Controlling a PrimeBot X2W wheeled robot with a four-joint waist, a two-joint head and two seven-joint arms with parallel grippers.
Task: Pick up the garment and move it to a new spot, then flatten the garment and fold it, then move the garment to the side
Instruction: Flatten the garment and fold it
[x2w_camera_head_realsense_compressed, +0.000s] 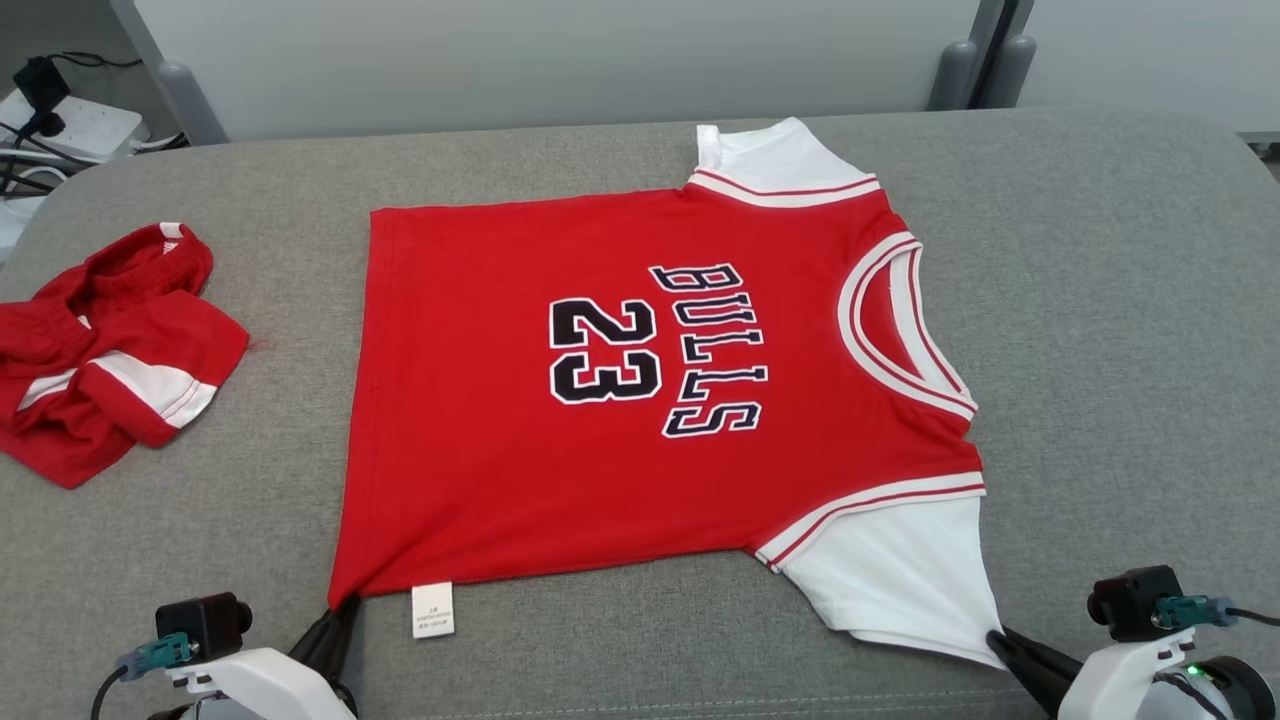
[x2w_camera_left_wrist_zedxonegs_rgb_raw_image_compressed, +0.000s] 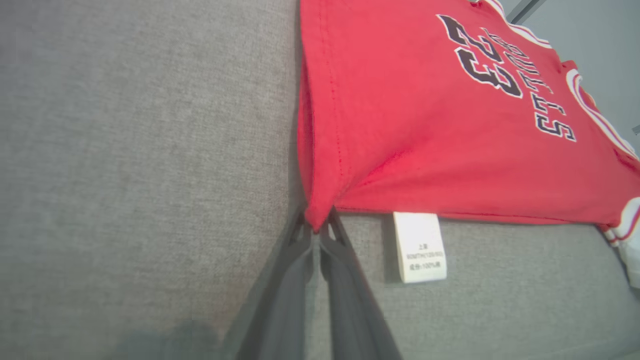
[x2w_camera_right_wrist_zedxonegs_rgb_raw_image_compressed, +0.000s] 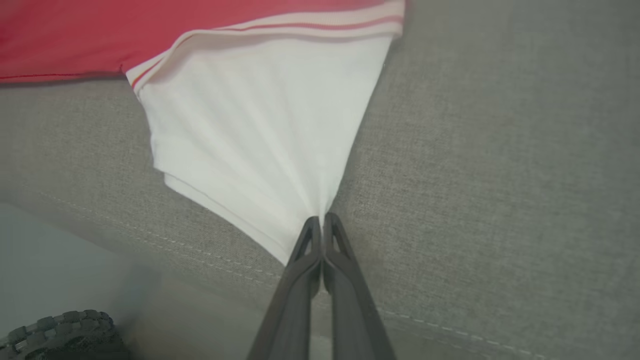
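Observation:
The garment is a red jersey with white sleeves, black "BULLS 23" lettering and a white neck band, spread flat on the grey cushion with its collar to the right. My left gripper is shut on the near hem corner of the garment, seen pinched at the fingertips of the left gripper. My right gripper is shut on the tip of the near white sleeve, which fans out taut from the right gripper.
A crumpled pair of red and white shorts lies at the left of the cushion. A white care label sticks out from the near side seam. A power strip with cables sits beyond the far-left corner. The cushion's front seam runs near my grippers.

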